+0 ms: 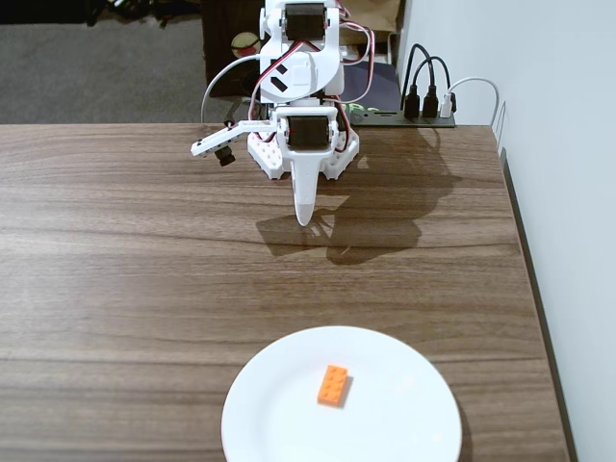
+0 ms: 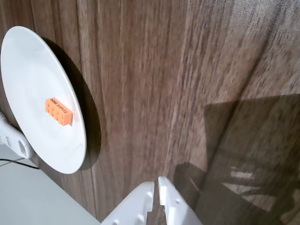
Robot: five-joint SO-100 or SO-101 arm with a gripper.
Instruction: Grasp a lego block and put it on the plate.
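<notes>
1. The plate [image 1: 289, 404] is taken as the landmark; it is seen at the near edge of the table [image 1: 125, 250] in the fixed view.
2. The lego block [image 1: 333, 385] is found lying on the plate, close to its centre, studs facing up. In the wrist view the block [image 2: 58, 111] is confirmed resting on the plate [image 2: 28, 70], untouched.
3. The fingers [image 2: 156, 193] are seen brought nearly together, with only a narrow slit between the tips, and nothing is held.
4. The fingers [image 1: 305, 214] are located well apart from the plate, pointed down at the bare table.
</notes>
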